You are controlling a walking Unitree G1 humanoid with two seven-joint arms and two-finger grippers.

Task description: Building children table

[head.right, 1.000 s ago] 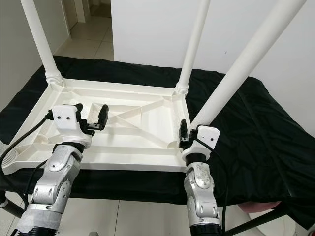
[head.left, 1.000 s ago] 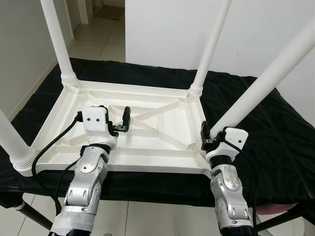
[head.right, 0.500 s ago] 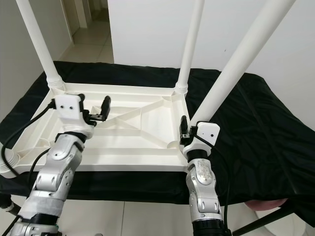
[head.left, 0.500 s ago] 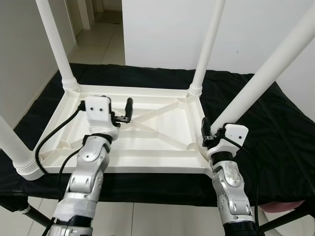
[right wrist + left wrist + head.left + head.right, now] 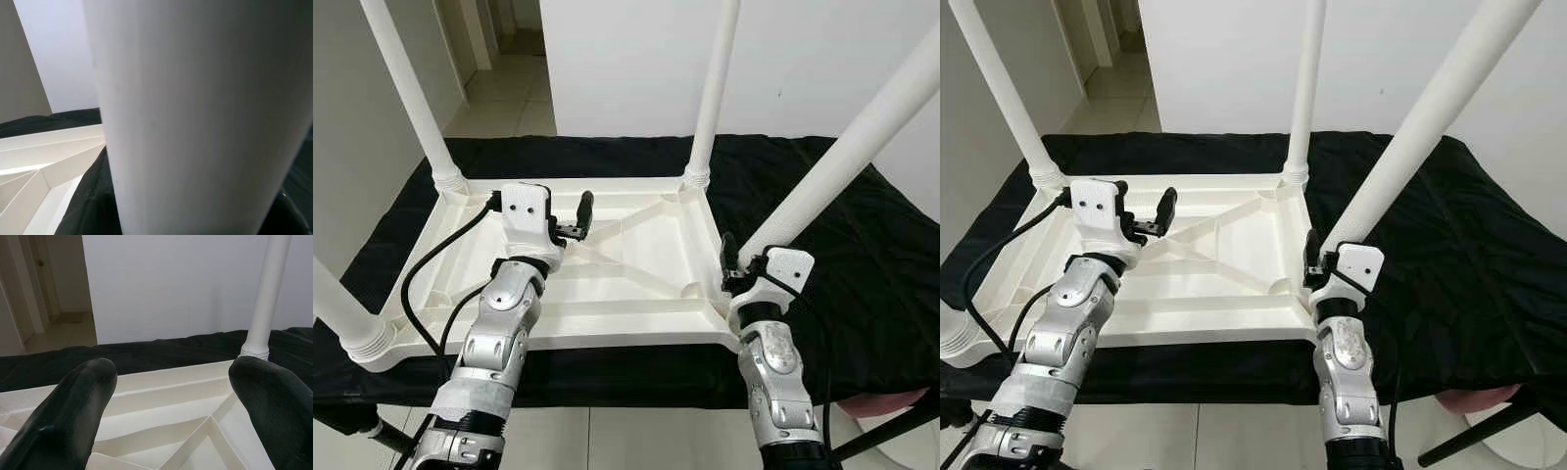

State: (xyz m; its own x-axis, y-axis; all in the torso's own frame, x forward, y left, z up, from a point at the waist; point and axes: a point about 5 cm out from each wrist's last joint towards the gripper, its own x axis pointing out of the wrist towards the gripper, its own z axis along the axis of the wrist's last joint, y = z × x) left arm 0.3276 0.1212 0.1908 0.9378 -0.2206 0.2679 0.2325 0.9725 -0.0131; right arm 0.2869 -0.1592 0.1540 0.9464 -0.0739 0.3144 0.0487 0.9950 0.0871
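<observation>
From the left eye view, a white plastic children table (image 5: 607, 264) lies upside down on a surface covered with a black cloth (image 5: 842, 245). Its ribbed underside faces up and four white legs stand upward from the corners. The left gripper (image 5: 578, 220) hovers above the underside, toward the far left part, and its black fingers are spread with nothing between them. The right gripper (image 5: 729, 269) is at the near right corner, just beside the base of the near right leg (image 5: 842, 166); whether its fingers are spread or pressed on the leg, I cannot tell here.

The right eye view gives the same scene: the far right leg (image 5: 1304, 88) rises in front of a white wall (image 5: 1234, 59), and the far left leg (image 5: 999, 93) stands near a doorway with a tiled floor (image 5: 1126, 88).

In the left wrist view, the two black fingers (image 5: 73, 416) are wide apart, empty, above the white ribs of the table, and one leg (image 5: 266, 293) stands behind them.

In the right wrist view, a thick white leg (image 5: 195, 112) is very close to the camera, with the black cloth and a part of the table frame (image 5: 44, 156) beside it.
</observation>
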